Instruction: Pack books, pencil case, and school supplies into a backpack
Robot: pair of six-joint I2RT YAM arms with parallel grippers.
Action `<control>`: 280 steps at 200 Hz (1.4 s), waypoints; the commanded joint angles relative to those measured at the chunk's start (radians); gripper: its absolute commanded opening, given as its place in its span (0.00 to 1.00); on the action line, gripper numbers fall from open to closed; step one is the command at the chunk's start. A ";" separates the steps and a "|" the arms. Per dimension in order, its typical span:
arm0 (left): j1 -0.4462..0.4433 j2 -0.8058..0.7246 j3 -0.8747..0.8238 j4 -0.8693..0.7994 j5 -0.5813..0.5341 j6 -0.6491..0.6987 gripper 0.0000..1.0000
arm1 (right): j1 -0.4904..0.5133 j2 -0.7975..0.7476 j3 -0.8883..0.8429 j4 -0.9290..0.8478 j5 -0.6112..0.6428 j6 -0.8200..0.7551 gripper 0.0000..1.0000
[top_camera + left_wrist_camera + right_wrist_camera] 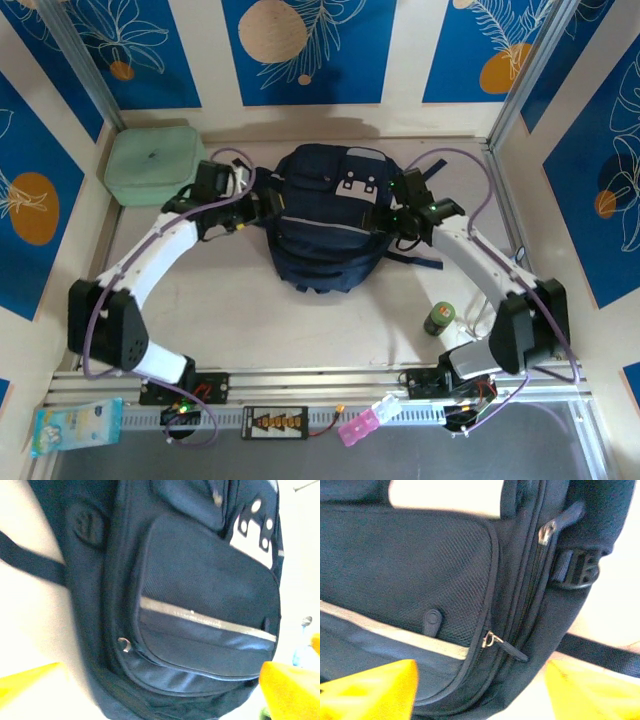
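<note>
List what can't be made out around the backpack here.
Inside of the backpack: hidden by its own fabric, all views.
Yellow fingers of the left pincer and right pincer: blurred and cut off by the wrist views' bottom edges.
Label of the small green bottle: too small, top view.

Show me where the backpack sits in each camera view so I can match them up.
Top external: the backpack lies at upper centre.
Left wrist: the backpack spans the picture, front pocket toward the camera.
Right wrist: the backpack crosses the picture from the left edge.
Shared landmark: the pale stripe on the front pocket, seen in both wrist views.
</note>
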State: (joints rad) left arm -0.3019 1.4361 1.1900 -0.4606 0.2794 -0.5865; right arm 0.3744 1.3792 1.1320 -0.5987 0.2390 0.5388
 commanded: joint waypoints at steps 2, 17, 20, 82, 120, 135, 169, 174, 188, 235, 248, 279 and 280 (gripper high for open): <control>0.032 -0.108 -0.004 -0.061 -0.269 0.108 1.00 | -0.039 -0.133 0.019 0.020 0.135 -0.026 0.79; 0.049 -0.163 -0.069 -0.005 -0.382 0.120 1.00 | -0.087 -0.196 -0.027 0.078 0.202 -0.034 0.88; 0.054 -0.175 -0.087 0.014 -0.405 0.121 1.00 | -0.098 -0.205 -0.038 0.091 0.215 -0.034 0.90; 0.193 -0.253 -0.446 0.364 -0.664 0.175 1.00 | -0.360 -0.279 -0.353 0.440 0.273 -0.013 0.99; 0.231 -0.250 -0.639 0.580 -0.777 0.262 1.00 | -0.384 -0.244 -0.543 0.662 0.295 -0.067 0.99; 0.234 -0.240 -0.712 0.718 -0.754 0.352 1.00 | -0.383 -0.202 -0.575 0.695 0.290 -0.083 0.99; 0.234 -0.201 -0.772 0.878 -0.654 0.472 1.00 | -0.327 -0.111 -0.669 0.905 0.276 -0.168 0.99; 0.235 -0.193 -0.783 0.922 -0.637 0.490 0.99 | -0.317 -0.106 -0.674 0.931 0.274 -0.184 0.99; 0.235 -0.160 -0.840 1.093 -0.589 0.535 1.00 | -0.287 -0.099 -0.697 1.021 0.252 -0.231 0.99; 0.235 -0.027 -0.917 1.442 -0.489 0.580 1.00 | -0.251 -0.083 -0.769 1.255 0.197 -0.358 0.99; 0.236 0.018 -0.926 1.507 -0.470 0.580 0.99 | -0.249 -0.086 -0.787 1.293 0.195 -0.375 0.99; 0.236 0.119 -0.921 1.595 -0.466 0.579 1.00 | -0.255 -0.072 -0.820 1.399 0.182 -0.424 0.99; 0.236 0.122 -0.920 1.596 -0.465 0.579 1.00 | -0.255 -0.071 -0.820 1.404 0.181 -0.426 0.99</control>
State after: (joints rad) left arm -0.0757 1.4986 0.2775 0.9760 -0.2230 -0.0235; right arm 0.1200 1.2938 0.3374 0.6426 0.4377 0.1894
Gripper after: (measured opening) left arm 0.995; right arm 0.990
